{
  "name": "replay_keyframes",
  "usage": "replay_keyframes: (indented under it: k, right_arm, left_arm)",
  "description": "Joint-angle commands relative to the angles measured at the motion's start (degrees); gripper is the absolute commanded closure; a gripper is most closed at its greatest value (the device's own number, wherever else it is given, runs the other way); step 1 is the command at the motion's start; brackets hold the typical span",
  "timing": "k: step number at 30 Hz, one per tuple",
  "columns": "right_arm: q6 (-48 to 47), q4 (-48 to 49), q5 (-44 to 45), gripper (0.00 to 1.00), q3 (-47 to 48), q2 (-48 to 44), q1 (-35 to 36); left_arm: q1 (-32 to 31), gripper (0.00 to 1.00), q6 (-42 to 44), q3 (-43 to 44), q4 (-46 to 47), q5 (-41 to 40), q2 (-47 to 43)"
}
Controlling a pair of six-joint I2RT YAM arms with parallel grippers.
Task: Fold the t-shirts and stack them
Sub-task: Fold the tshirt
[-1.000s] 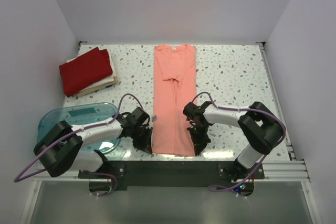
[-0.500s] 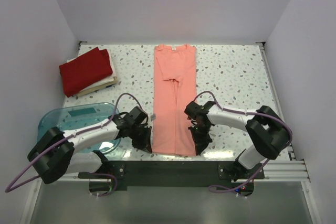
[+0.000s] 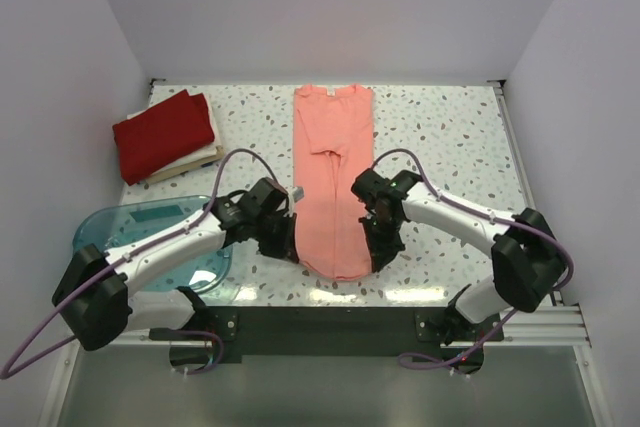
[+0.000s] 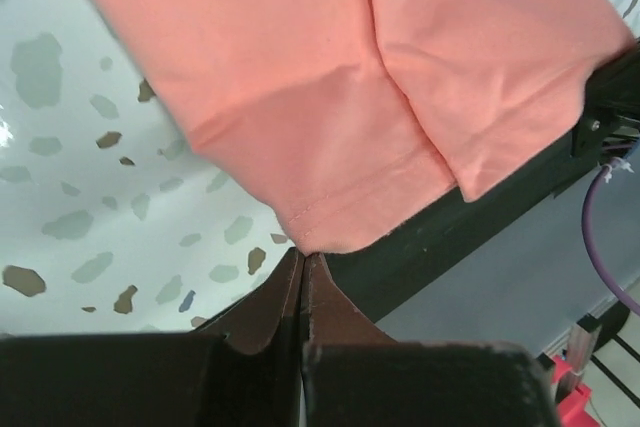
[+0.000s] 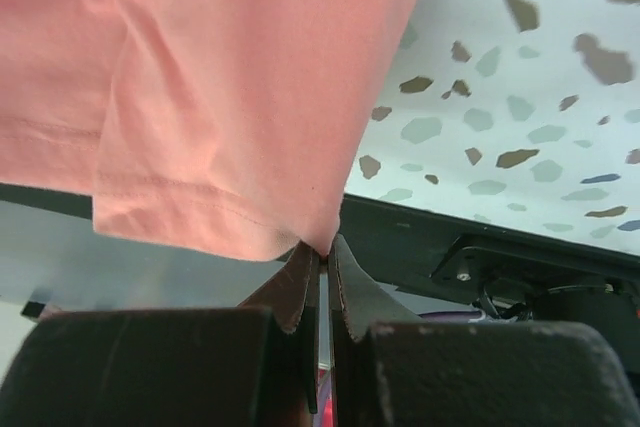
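Showing salmon-pink across the long cloth t-shirt (image 3: pixel 332 177), deep red on the folded cloth shirt (image 3: pixel 160 135), grey speckling over the flat white tabletop (image 3: pixel 440 137).

Top view bright, even light from above; soft shadows under arms, glare patches on table (image 3: pixel 450 137) at near edge. Wrist cams: salmon-pink shirt (image 4: pixel 330 77) fairly sharp, left gripper's fingers (image 4: pixel 265 312) dark and blurred close up; edges maybe slightly warped.

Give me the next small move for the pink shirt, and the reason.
Probably carry the hem toward the collar: left gripper and right gripper each pinch a near corner of the salmon-pink shirt, raised off the table, far half lying flat.
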Motion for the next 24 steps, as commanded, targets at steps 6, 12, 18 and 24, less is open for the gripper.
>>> replay_keyframes:
  k: [6, 12, 18, 24]
  right_arm:
    - [-2.2, -2.2, 5.4, 1.0, 9.5, 5.0, -5.9]
    - [-4.0, -1.2, 7.4, 1.0, 17.0, 11.7, -9.4]
    - [-6.0, -1.0, 9.4, 1.0, 26.3, 20.0, -12.2]
    - [-8.4, -2.5, 10.7, 1.0, 38.5, 28.5, -15.6]
  left_arm:
    - [4.3, 1.0, 7.4, 8.5, 0.0, -4.4, 6.7]
    - [9.4, 1.0, 10.7, 14.1, 3.1, -5.0, 13.5]
    - [13.4, 1.0, 13.5, 20.8, 5.8, -4.9, 20.9]
    - [17.6, 1.0, 14.0, 27.2, 8.0, -5.6, 27.6]
